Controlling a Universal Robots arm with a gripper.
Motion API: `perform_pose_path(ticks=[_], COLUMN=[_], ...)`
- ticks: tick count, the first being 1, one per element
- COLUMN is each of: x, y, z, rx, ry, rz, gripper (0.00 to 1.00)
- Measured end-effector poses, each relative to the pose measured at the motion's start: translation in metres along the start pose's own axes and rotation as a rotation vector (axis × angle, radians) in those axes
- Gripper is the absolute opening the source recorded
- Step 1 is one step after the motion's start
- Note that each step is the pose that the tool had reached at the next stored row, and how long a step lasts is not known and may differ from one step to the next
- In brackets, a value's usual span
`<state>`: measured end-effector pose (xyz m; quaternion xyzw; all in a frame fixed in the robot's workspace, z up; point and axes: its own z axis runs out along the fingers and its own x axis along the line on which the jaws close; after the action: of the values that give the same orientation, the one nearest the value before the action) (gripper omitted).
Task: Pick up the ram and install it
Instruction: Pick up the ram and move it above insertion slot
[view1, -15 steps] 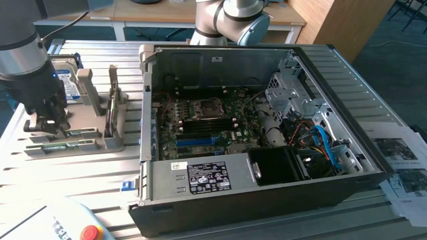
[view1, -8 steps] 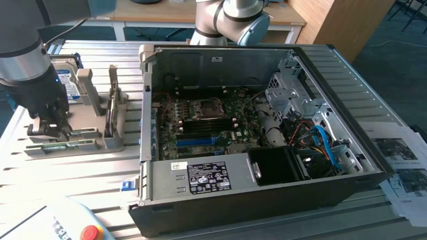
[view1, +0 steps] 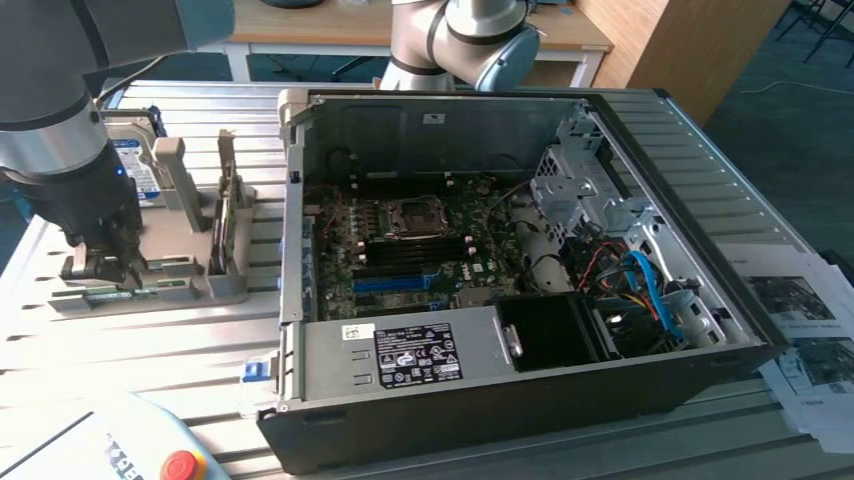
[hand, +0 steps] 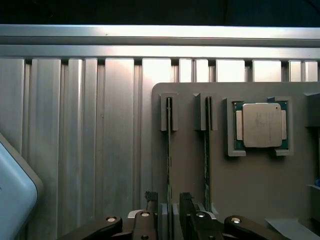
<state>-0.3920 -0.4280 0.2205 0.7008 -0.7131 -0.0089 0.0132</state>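
Slatted aluminium table, open PC case at centre; claw is open, a finger either side of one ram standing on edge in the grey holder, contact unclear. Second ram just beside it, processor past that. In the exterior view claw and holder sit at 9 o'clock of the case, hard drive at 10

This is a robotics lab or workshop. A robot arm stands over a slatted aluminium tabletop. On it are an open computer case with a bare motherboard, and a grey holder carrying the ram and a processor chip. A pendant with a red stop button lies at one tabletop corner, and a wooden desk stands beyond.
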Motion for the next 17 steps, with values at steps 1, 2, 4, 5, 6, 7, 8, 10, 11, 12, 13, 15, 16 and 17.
perform_pose_path(ticks=[1,2,4,5,6,7,8,10,11,12,13,15,16,17], x=[0.0,0.0,0.0,0.0,0.0,0.0,0.0,0.0,0.0,0.0,0.0,0.0,-0.0001,-0.0002], y=[0.0,0.0,0.0,0.0,0.0,-0.0001,-0.0001,-0.0002,-0.0001,-0.0002,-0.0002,-0.0002,-0.0002,-0.0003], z=[0.0,0.0,0.0003,0.0003,0.0005,0.0007,0.0007,0.0009,0.0009,0.0009,0.001,0.001,0.001,0.0012], rx=[-0.0001,0.0,0.0001,0.0,0.0001,0.0001,0.0001,0.0001,0.0001,0.0002,0.0002,0.0002,0.0002,0.0003], ry=[0.0001,0.0001,0.0,0.0001,0.0,0.0002,0.0003,0.0006,0.0007,0.0007,0.0006,0.0006,0.0006,0.0005], rz=[0.0,0.0,-0.001,-0.003,-0.005,-0.008,-0.012,-0.02,-0.022,-0.022,-0.022,-0.022,-0.022,-0.022], gripper=[0.31,0.31,0.31,0.31,0.31,0.31,0.31,0.31,0.31,0.31,0.31,0.31,0.31,0.31])
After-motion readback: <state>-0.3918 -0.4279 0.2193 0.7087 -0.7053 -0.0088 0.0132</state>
